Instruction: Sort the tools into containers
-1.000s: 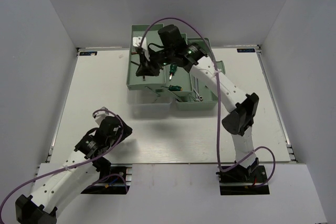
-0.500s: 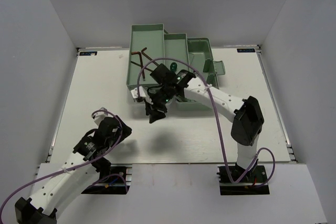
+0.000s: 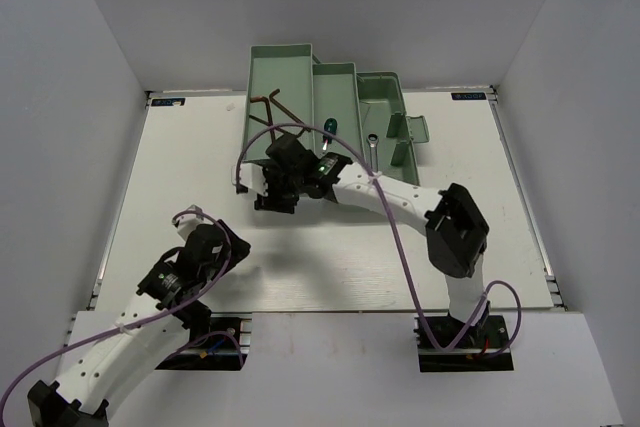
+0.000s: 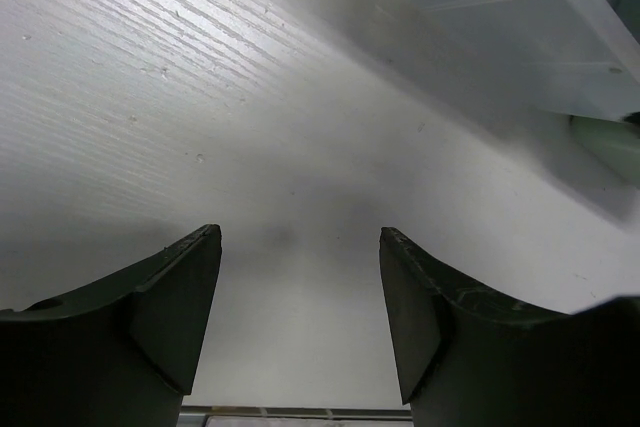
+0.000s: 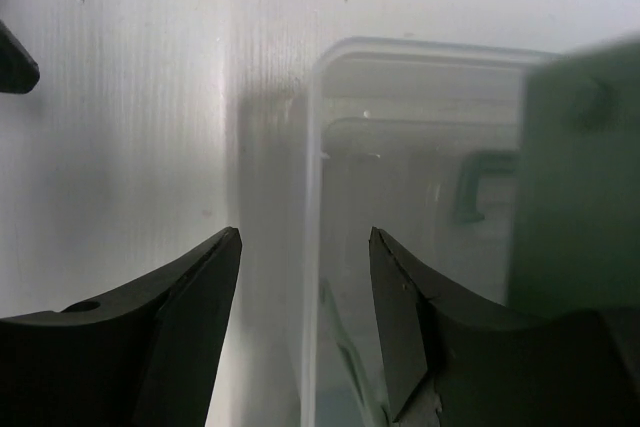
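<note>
The pale-green containers stand at the back: a left tray, a middle tray and a right tray. Two dark hex keys lie in the left tray. A green-handled screwdriver rests in the middle tray, and a silver wrench lies in the right one. My right gripper hovers at the toolbox's front left, open and holding nothing. In its wrist view the right gripper straddles the edge of the translucent lid. My left gripper is open over bare table.
The toolbox's green handle shows through the lid. The lid's corner also appears at the top right of the left wrist view. White walls enclose the table on three sides. A purple cable loops along the right arm.
My right arm has swung from over the left tray down to the toolbox's front left, and its jaws have opened. The hex keys now show in the left tray. The left arm has stayed still.
</note>
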### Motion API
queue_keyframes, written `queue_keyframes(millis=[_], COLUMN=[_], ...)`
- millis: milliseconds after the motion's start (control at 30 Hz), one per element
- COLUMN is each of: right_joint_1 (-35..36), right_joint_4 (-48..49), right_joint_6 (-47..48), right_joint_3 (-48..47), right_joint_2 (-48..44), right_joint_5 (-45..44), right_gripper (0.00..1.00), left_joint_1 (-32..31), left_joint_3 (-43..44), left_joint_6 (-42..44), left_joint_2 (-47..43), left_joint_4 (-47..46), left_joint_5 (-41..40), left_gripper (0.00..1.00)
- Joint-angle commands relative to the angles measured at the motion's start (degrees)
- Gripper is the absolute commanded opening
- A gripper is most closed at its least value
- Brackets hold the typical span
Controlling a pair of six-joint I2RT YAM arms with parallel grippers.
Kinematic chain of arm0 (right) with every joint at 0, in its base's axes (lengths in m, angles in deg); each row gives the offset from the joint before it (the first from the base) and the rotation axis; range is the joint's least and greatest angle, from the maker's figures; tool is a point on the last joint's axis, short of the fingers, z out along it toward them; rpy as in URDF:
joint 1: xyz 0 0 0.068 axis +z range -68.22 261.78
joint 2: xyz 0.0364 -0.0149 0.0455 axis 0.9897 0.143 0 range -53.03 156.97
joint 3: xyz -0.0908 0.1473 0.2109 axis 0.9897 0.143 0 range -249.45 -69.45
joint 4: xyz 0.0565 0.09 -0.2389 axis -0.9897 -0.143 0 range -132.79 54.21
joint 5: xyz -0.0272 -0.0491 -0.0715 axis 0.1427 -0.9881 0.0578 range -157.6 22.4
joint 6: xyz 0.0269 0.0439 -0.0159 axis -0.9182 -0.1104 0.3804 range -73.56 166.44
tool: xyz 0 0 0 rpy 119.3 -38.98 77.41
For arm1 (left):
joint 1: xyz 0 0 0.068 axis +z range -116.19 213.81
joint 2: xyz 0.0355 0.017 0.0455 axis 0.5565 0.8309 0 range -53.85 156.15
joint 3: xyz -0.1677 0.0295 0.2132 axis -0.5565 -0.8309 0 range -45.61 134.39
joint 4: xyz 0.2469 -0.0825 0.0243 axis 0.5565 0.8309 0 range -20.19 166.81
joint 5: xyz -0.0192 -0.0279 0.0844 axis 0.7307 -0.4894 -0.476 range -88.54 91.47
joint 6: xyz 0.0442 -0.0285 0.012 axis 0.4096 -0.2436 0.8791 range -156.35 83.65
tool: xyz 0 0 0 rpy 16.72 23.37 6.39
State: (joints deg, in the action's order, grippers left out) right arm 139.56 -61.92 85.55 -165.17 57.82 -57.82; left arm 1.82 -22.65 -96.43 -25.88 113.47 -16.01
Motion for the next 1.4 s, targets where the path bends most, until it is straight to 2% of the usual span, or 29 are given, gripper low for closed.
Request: queue_keyframes(millis=[0, 267, 333, 367, 400, 467, 500, 600, 667, 867, 1000, 1100, 1300, 1367], right_joint_1=[1.3, 2.4, 2.4, 2.4, 2.3, 2.1, 2.2, 2.0, 2.2, 1.8, 1.6, 1.2, 0.8, 0.7], right_joint_4=[5.0, 8.5, 9.7, 9.5, 9.3, 9.5, 9.7, 7.8, 6.4, 0.0, -1.5, -1.9, -2.1, -3.0], right_joint_6=[1.0, 1.5, 2.3, 2.5, 2.6, 2.7, 2.6, 2.0, 0.6, -2.5, -3.8, -4.4, -6.1, -7.5], right_joint_3=[1.8, 3.9, 3.7, 3.8, 3.7, 3.7, 3.7, 1.3, -2.5, -11.0, -12.1, -11.1, -7.1, -7.0], right_joint_2=[3.1, 6.8, 8.0, 8.2, 8.9, 8.6, 8.2, 6.5, 4.4, -0.4, -3.5, -5.0, -8.3, -9.0], right_joint_5=[-5.0, -9.5, -12.1, -13.2, -13.6, -13.6, -14.0, -13.5, -12.4, -10.8, -10.3, -10.3, -7.7, -6.1], right_gripper=[0.61, 0.57, 0.46, 0.37, 0.18, 0.01, 0.0, 0.0, 0.0, 0.0, 0.0, 0.0, 0.0, 0.0], left_joint_1=[0.0, 0.0, 0.0, 0.0, 0.0, 0.0, 0.0, 0.0, 0.0, 0.5, 0.5, 1.1, 2.8, 3.3], left_joint_3=[-0.1, -0.1, -0.1, -0.1, -0.9, -2.0, -3.8, -8.0, -10.6, -11.9, -12.4, -12.9, -16.4, -18.1], left_joint_6=[-0.6, -1.6, -3.5, -4.5, -5.5, -8.8, -9.8, -12.1, -12.9, -13.4, -13.4, -13.4, -13.4, -13.4], left_joint_2=[-1.0, -1.0, -1.0, -1.6, -2.3, -3.3, -4.1, -4.1, -0.6, 10.9, 16.6, 22.8, 34.2, 37.6], left_joint_4=[1.4, 1.4, 2.0, 2.0, 2.0, -0.4, -2.0, -11.5, -19.3, -31.7, -42.9, -47.3, -65.8, -76.0], left_joint_5=[-1.1, -1.6, -1.6, -2.1, -2.1, -2.1, -2.1, -0.5, 1.9, 3.9, 4.5, 4.5, 5.1, 5.1], left_gripper=[0.74, 0.74, 0.74, 0.7, 0.68, 0.62, 0.55, 0.48, 0.47, 0.55, 0.56, 0.53, 0.4, 0.37])
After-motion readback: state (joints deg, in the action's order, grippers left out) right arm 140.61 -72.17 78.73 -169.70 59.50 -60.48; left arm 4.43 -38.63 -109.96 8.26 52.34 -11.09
